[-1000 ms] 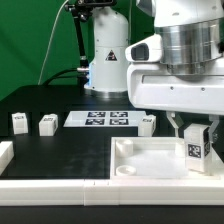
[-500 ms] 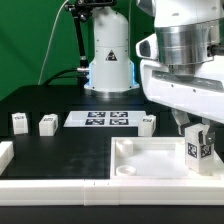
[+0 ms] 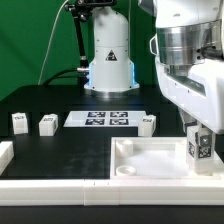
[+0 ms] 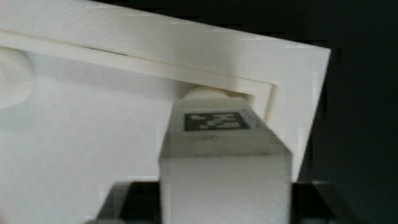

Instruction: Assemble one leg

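Jaws clamped on the leg [image 3: 198,147], screwing it into the tabletop's [image 3: 150,160] corner; next, I'd say, let go and turn back for another twist.

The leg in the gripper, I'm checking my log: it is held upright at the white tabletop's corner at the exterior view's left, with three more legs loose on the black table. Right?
Not quite: the side is wrong. The exterior view shows the gripper holding the leg upright at the tabletop's corner at that view's right, not its left. Three more legs do lie loose on the black table.
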Available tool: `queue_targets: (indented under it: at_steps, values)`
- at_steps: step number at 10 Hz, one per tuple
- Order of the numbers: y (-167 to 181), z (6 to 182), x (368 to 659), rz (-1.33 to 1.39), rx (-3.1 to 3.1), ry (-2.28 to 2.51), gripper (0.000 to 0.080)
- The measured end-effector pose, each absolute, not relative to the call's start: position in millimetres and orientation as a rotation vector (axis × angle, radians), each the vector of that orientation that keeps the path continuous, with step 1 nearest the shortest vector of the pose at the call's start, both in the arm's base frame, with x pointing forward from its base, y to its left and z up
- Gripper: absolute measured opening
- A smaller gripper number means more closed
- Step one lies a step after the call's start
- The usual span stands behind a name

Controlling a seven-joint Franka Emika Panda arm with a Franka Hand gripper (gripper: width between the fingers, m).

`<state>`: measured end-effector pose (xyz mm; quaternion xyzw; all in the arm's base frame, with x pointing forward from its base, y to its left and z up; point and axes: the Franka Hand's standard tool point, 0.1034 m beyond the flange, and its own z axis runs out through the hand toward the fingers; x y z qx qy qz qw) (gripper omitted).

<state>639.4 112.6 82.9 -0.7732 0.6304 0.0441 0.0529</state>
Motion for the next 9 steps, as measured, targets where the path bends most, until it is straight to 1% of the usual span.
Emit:
queue_targets:
  at_steps: [1, 2, 3, 4, 5, 9]
  values:
    - [113.3, 83.1, 640.0, 0.126, -2.401, 1.847, 0.0542]
    - [114.8, 83.2, 640.3, 0.116, -2.457, 1.765, 0.0542]
    - [115.5, 82.6, 639.5, 0.110, -2.543, 1.638, 0.0615]
    - [118.2, 81.1, 637.1, 0.109, -2.667, 1.427, 0.0643]
    - [120.3, 81.3, 637.7, 0.099, -2.697, 1.360, 0.0648]
    - [125.6, 81.0, 636.8, 0.051, -2.953, 0.614, 0.0649]
